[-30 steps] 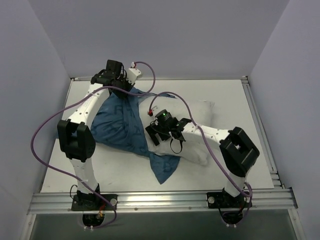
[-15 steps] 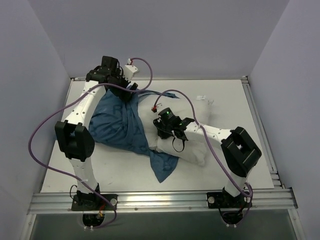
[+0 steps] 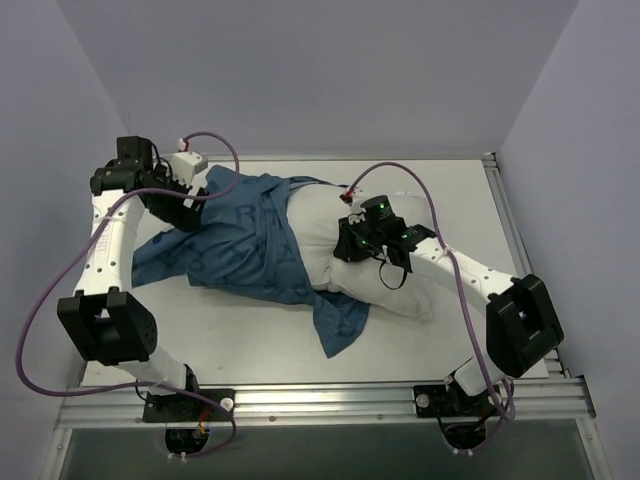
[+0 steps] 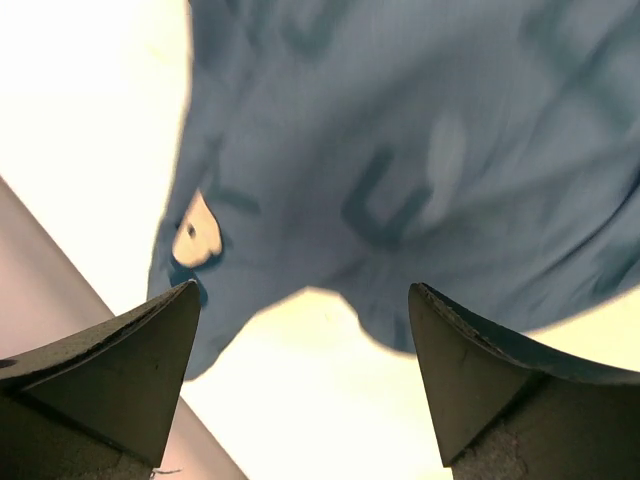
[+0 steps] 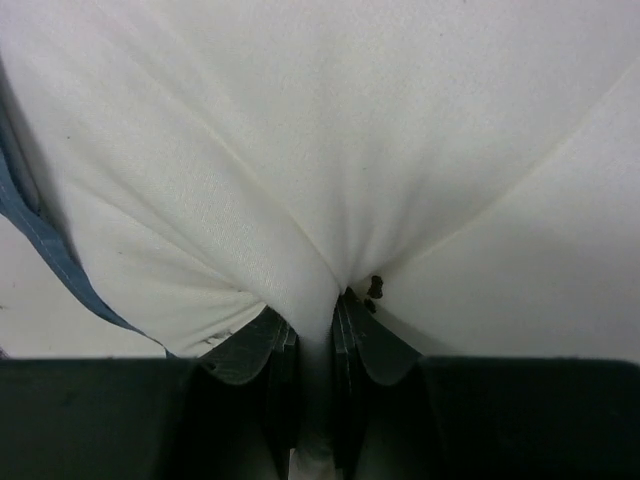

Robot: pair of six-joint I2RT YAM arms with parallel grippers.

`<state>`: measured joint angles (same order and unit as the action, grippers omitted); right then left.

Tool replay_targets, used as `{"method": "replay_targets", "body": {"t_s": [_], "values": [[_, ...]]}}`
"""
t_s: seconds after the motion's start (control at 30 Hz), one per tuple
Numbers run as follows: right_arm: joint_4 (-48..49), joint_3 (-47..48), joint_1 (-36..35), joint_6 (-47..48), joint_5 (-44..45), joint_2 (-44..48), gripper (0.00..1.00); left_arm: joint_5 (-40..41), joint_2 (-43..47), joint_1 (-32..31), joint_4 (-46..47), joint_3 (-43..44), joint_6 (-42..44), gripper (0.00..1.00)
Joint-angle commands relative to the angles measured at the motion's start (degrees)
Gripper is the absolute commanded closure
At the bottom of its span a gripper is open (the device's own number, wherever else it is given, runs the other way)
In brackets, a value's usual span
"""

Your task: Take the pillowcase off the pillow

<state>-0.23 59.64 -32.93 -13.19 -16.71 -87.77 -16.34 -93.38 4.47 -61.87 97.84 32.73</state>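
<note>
Pinching the pillow on the right, left jaws apart

The right gripper is clamped on a fold of the plain white pillow. In the right wrist view its fingers meet on a ridge of white cloth, and creases fan out from the pinch. A thin strip of the blue pillowcase shows at the left edge of that view.

From above, the pillow lies across the middle of the table, with its right part bare. The pillowcase covers its left end and spreads rumpled over the left half of the table. One blue tail runs toward the near edge around the centre.

The left gripper sits at the far left, over the far-left corner of the blue cloth. In the left wrist view the left gripper has its fingers set wide apart with nothing held between them. The printed cloth fills the space beyond them, blurred, and one pale face in the print shows at its left side. Whether the fingertips touch the fabric cannot be told.
</note>
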Motion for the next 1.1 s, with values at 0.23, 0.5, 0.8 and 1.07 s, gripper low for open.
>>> {"method": "replay_targets", "body": {"t_s": [0.23,0.5,0.8,1.07], "values": [[-8.21,0.92,7.08,4.48,-4.12,3.92,1.00,4.99,9.26,4.94,9.37,-23.99,25.44,0.06],[-9.09,0.92,10.52,6.42,-5.97,3.57,1.00,6.40,1.29,3.27,26.43,-33.42,30.73,0.06],[-7.86,-0.92,13.41,5.20,-5.27,4.18,1.00,13.78,-6.55,0.11,41.30,-37.10,19.84,0.97],[-8.91,-3.91,27.11,2.29,8.97,7.61,1.00,24.42,2.49,9.23,49.56,-37.82,11.83,0.98]]}}
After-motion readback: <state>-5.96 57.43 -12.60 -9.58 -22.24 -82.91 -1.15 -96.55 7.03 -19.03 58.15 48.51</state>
